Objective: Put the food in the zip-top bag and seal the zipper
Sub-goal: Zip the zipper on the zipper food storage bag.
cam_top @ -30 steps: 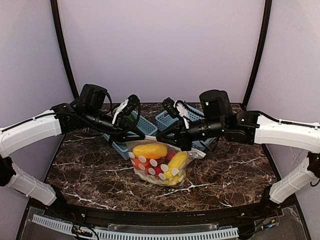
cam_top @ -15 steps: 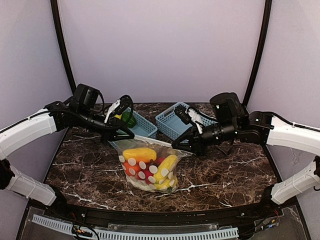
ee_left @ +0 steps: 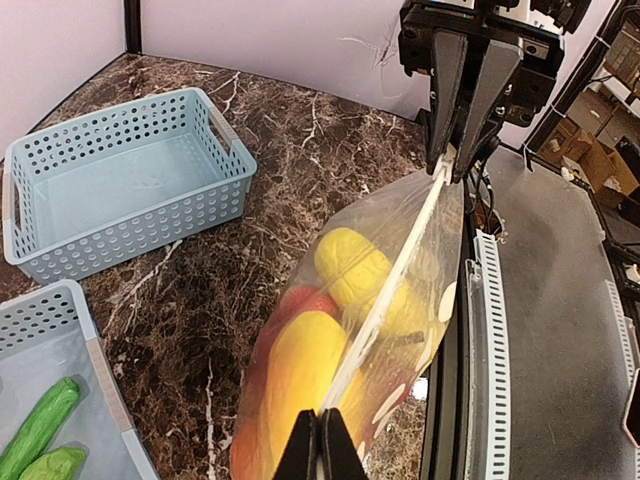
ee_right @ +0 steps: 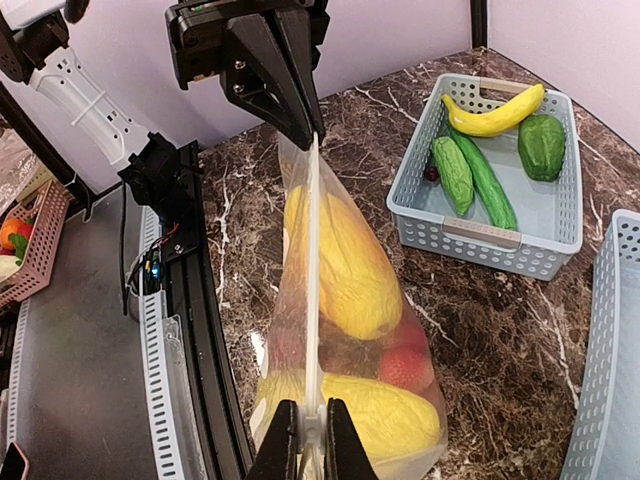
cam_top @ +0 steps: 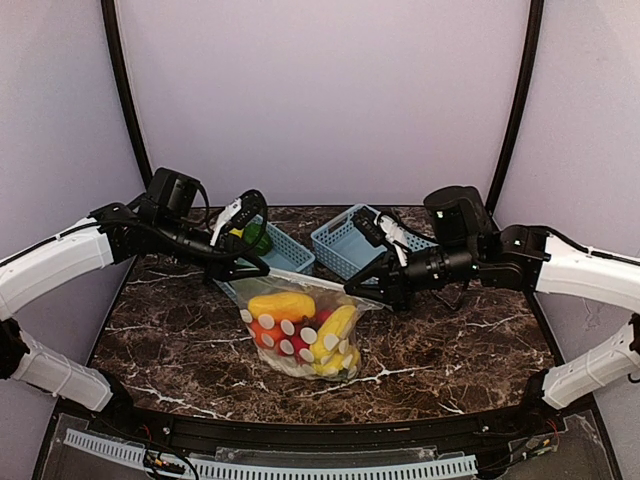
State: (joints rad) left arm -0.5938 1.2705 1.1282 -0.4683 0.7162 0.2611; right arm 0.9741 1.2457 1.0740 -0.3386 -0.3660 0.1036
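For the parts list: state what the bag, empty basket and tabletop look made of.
Bag: thin clear plastic film, glossy, contents show through. Empty basket: light-blue moulded plastic, matte, perforated walls. Tabletop: dark marble look, white veins; possibly printed laminate.

Polka-dotted clear zip-top bag (cam_top: 300,345), upright, full of yellow, red, orange food (cam_top: 283,305); zipper (ee_right: 312,250) taut along top

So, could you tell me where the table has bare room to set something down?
Bare table lies front right of the bag, toward the right edge, and front left, along the near edge. The empty basket has room too. The back middle is crowded: the produce basket, the empty one, and the left hand and right hand pinching the bag's top.
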